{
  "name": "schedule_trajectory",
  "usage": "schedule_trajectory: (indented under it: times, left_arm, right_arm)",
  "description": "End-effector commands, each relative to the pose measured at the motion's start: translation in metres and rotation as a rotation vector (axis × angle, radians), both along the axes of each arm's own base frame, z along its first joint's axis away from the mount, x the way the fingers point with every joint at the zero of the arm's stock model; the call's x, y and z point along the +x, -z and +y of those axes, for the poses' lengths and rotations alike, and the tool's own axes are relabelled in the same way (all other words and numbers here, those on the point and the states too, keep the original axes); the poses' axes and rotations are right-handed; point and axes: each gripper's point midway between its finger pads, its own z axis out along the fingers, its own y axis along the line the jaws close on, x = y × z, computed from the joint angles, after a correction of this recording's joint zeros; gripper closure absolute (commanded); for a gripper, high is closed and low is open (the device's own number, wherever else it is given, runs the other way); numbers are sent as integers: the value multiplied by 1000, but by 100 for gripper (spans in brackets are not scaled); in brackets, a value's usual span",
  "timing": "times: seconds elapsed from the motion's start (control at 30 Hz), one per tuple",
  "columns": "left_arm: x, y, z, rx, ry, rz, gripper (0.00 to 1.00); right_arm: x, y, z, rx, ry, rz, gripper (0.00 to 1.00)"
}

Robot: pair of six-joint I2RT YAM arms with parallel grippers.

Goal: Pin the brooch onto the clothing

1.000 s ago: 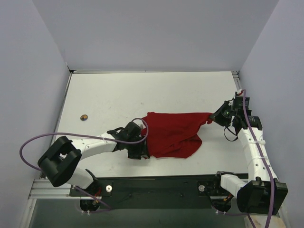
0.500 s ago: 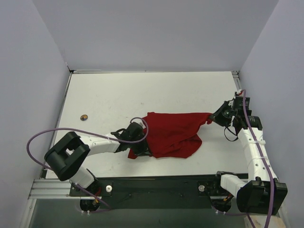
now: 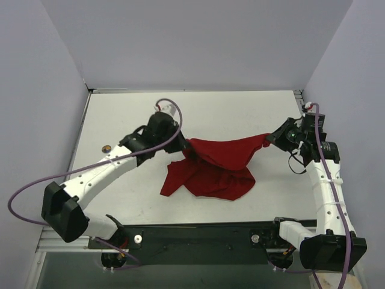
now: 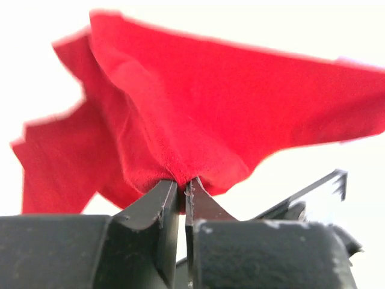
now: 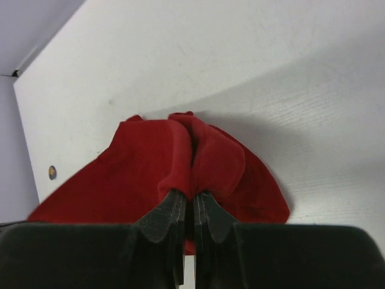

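Observation:
The clothing (image 3: 213, 165), a dark red T-shirt, hangs stretched between my two grippers, its lower part bunched on the table. My left gripper (image 3: 184, 145) is shut on a fold at the shirt's left end; in the left wrist view the fabric (image 4: 198, 114) spreads out from the closed jaws of that gripper (image 4: 182, 184). My right gripper (image 3: 269, 139) is shut on the shirt's right end, and the cloth (image 5: 150, 168) bulges over its fingertips (image 5: 192, 197). The brooch (image 3: 106, 149), a tiny round badge, lies on the table far left, also visible as the brooch (image 5: 52, 172) in the right wrist view.
The white table (image 3: 228, 114) is enclosed by pale walls on the left, back and right. A purple cable (image 3: 24, 192) loops off the left arm. A black rail (image 3: 198, 235) with the arm bases runs along the near edge.
My left gripper has closed on the shirt's left edge and lifted it up and toward the back. The shirt now hangs between both grippers. The right gripper rose slightly.

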Motion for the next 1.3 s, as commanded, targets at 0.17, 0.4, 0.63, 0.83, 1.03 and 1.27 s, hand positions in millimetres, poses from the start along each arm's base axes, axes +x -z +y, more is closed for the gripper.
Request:
schedule_trajectory:
  times: [0.17,0.4,0.63,0.83,1.03,1.27]
  left_arm:
    - [66,-142,75,109,-11,-264,100]
    - [73,-337,97,63,-50,-646,100]
    - [-1,-433,127,-90,-59,-982,100]
    - [-72,-456,148,-208,-25,-1148,100]
    - [-109,-468,143,-275,85,-1179,100]
    - [-99,-468,143,-222,77,-1169,100]
  right_arm:
    - [29,-99,13,62,-40,-196,100]
    - [32,-257,37,115,-167,-536,100]
    - [-67,-365,58,62,-291,-919,100]
    - [-142,-385,77,37,-420,-1104,100]
    - [-179,-405,88,33,-505,-1204,100]
    - [-178,-412,88,16,-517,-1231,100]
